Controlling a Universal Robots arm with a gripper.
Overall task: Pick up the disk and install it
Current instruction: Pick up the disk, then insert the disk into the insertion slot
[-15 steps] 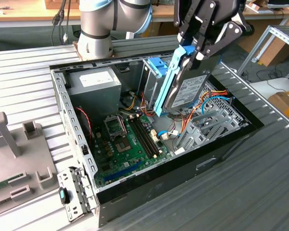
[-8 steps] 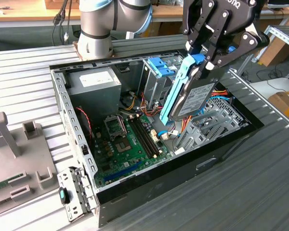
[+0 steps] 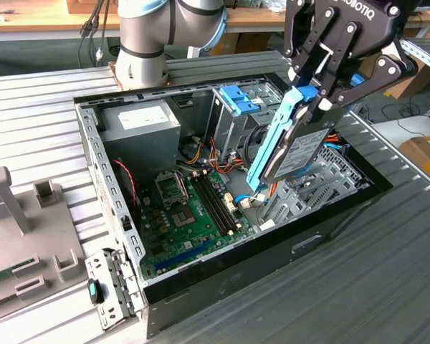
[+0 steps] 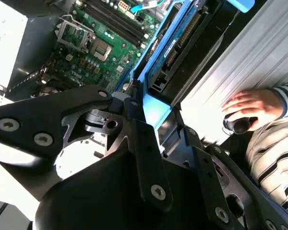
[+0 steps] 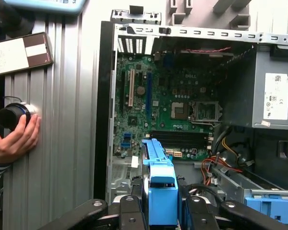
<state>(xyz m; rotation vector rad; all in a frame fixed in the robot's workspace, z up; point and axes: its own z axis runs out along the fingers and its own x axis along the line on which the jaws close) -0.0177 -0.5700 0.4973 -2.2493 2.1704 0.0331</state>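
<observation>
In the exterior view, grips the disk [image 3: 294,147] at its upper end, jaws closed on it. Holds it steeply tilted over the open computer case [image 3: 222,276], lower end toward the motherboard [image 3: 190,208]. Leans down from the exterior view's right, above the bench [image 3: 43,107].

In the second wrist view, clamps the disk [image 4: 182,43] just beyond the jaws, near a person's hand [image 4: 252,108] on a dark knob.

In the first wrist view, pinches the disk's blue rail [image 5: 161,179] between the jaws, with the motherboard [image 5: 168,105] beyond.
</observation>
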